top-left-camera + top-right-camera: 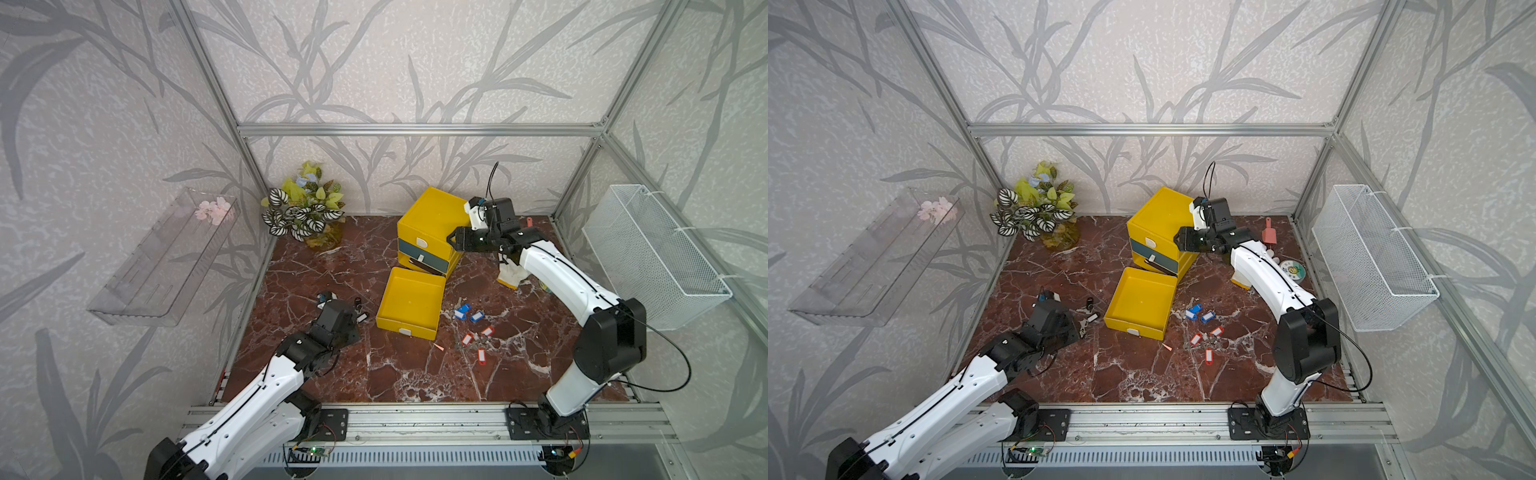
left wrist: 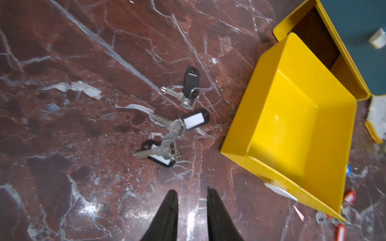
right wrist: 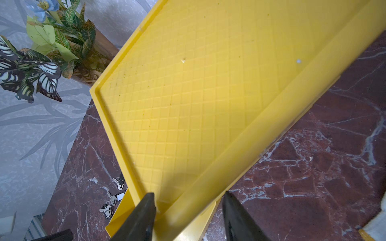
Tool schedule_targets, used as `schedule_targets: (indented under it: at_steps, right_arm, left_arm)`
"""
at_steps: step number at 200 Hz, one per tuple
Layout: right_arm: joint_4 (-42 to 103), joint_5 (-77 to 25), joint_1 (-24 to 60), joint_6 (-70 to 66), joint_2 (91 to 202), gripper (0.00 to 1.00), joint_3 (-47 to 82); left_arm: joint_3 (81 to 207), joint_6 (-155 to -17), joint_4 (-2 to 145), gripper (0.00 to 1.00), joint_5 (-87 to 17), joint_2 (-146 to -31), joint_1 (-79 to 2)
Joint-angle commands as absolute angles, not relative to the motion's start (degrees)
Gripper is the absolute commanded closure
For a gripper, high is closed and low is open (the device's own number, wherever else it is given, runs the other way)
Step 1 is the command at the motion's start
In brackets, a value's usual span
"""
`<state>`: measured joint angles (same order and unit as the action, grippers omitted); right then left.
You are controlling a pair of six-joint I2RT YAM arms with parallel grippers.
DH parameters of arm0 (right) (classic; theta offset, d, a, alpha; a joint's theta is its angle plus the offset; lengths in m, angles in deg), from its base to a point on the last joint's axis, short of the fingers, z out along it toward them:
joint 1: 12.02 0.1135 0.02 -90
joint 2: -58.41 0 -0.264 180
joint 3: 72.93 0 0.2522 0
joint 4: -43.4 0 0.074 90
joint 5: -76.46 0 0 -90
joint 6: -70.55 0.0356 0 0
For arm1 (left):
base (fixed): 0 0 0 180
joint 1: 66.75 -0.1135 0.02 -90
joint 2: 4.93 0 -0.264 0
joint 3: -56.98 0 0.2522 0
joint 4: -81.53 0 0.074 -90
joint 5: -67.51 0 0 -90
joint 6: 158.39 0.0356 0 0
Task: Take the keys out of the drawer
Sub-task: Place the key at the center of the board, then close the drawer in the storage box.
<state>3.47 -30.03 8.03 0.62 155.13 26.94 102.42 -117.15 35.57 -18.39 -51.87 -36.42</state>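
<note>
Black-tagged keys lie on the marble counter just ahead of the left pincer — its fingers stand parted with nothing between them. The yellow drawer sits on the counter beside them. Blue-tagged keys and red-tagged keys lie on its far side. The right pincer straddles the rim of the yellow cabinet — clamped or loose, I cannot tell.

The red-brown stone table has an empty yellow drawer lying flat in the middle. Black-tag keys lie on one side of it, blue-tag keys and red-tag keys on the other. At the back are a yellow drawer box, a plant pot and a pink scoop.
</note>
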Motion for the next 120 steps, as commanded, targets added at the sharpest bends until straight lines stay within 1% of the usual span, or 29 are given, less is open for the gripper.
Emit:
schedule_targets:
  at_steps: [1, 35, 59, 99, 120]
  right_arm:
    - [-0.65, -28.97, 8.19, -0.29, 155.88, 0.45, 27.84]
    - [-0.41, -28.87, 8.19, -0.03, 155.88, 0.45, 27.21]
    - [-0.56, -28.57, 8.19, 0.05, 155.88, 0.45, 27.10]
    - [-0.72, -28.67, 8.19, 0.33, 155.87, 0.45, 27.91]
    - [-1.29, -28.25, 8.19, 0.08, 157.60, 0.45, 28.58]
  left_arm:
    - [101.91, -120.19, 37.09, 0.77, -28.68, -51.98, -35.62]
    - [97.50, -123.30, 50.99, 0.77, -34.22, -57.53, -34.42]
    - [97.11, -123.66, 60.24, 0.77, -34.82, -63.68, -33.69]
    - [99.14, -123.43, 68.38, 0.77, -38.48, -75.43, -33.40]
    - [101.19, -122.86, 71.06, 0.77, -40.18, -81.32, -33.36]
